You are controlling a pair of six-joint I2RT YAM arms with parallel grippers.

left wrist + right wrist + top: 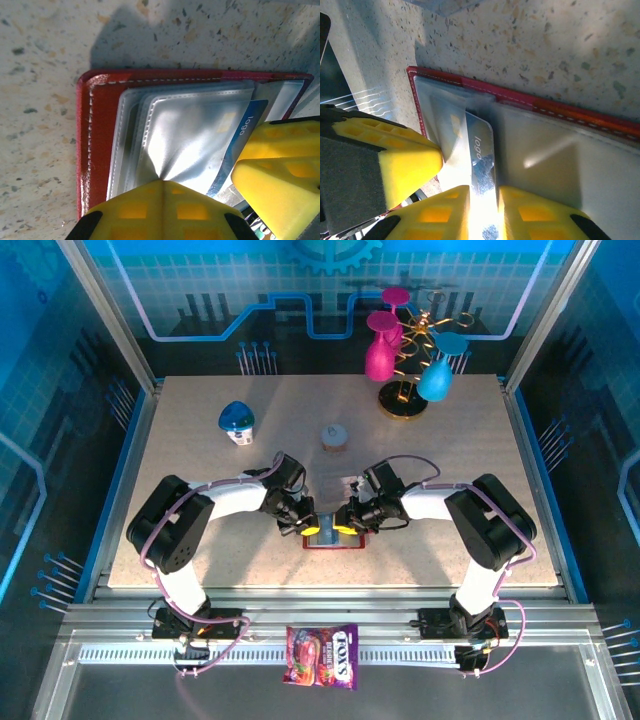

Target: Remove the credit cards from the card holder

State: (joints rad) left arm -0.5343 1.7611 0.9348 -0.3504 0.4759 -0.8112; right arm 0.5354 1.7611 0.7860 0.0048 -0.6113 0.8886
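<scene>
Pinching a fold of the grey see-thru pocket w/ L gripper: yellow pads shut fully together, plastic creased to a point at the tips. Closing on a blue-&-white credit card w/ R gripper: pads still apart, one each side, not yet gripping it; "logo" lettering on card face. From L wrist cam, blue end of same card poking past pocket edge, in btwn R gripper's yellow fingers. More clear pockets stacked beneath, contents too blurred to tell. All of it inside red card holder, lying open & flat, white stitching along border, red rim just beyond pockets. From above, card holder near front-centre of speckled table, directly btwn both grippers, arms bent in toward it from either side, wrists close together. Further back: white bottle w/ blue cap to L, small round jar approx centre, gold stand w/ pink & blue glasses hung on it at back R. Colourful candy packet off table, on metal rail at near edge btwn arm bases.
</scene>
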